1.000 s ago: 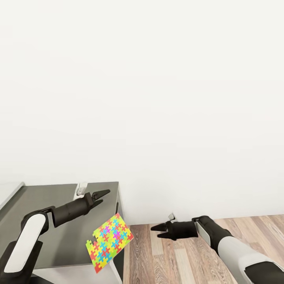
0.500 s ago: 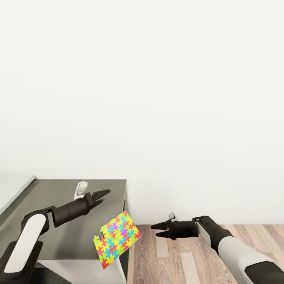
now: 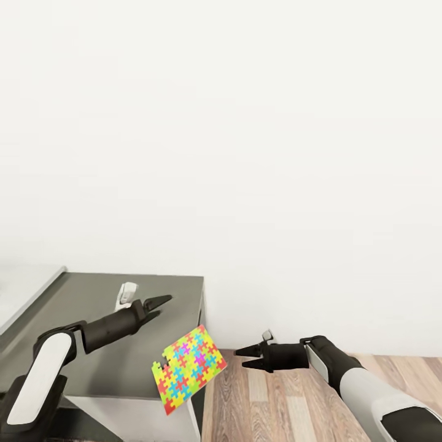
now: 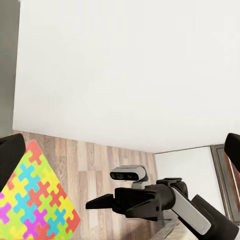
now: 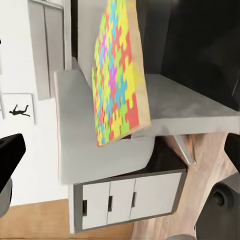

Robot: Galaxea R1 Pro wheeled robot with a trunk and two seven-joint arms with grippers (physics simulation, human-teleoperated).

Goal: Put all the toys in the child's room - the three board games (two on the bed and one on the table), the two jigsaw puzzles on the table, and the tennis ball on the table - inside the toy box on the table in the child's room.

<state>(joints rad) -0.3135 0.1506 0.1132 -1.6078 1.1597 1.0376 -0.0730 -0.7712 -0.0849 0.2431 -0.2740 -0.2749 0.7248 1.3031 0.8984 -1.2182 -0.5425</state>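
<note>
1. Hanging tilted in the air beside the corner of the grey surface (image 3: 92,344), the jigsaw puzzle (image 3: 189,368) shows its coloured face to the head camera; no finger touches it, and what holds it up cannot be told
2. The left pincer (image 3: 158,305) hovers over the surface with its two dark fingers slightly parted and nothing between them, so it is released; the puzzle lies below and beside it, apart
3. The right pincer (image 3: 247,356) reaches out above the wood plank floor (image 3: 294,405), its fingers spread a little and holding nothing; it points toward the puzzle, with a gap between them
4. In the left wrist view the puzzle (image 4: 32,200) sits near one dark fingertip, and the right pincer (image 4: 97,203) shows beyond it
5. In the right wrist view the puzzle (image 5: 116,75) stands almost edge-on in front of the surface (image 5: 190,107), with white drawers (image 5: 125,200) below
</note>
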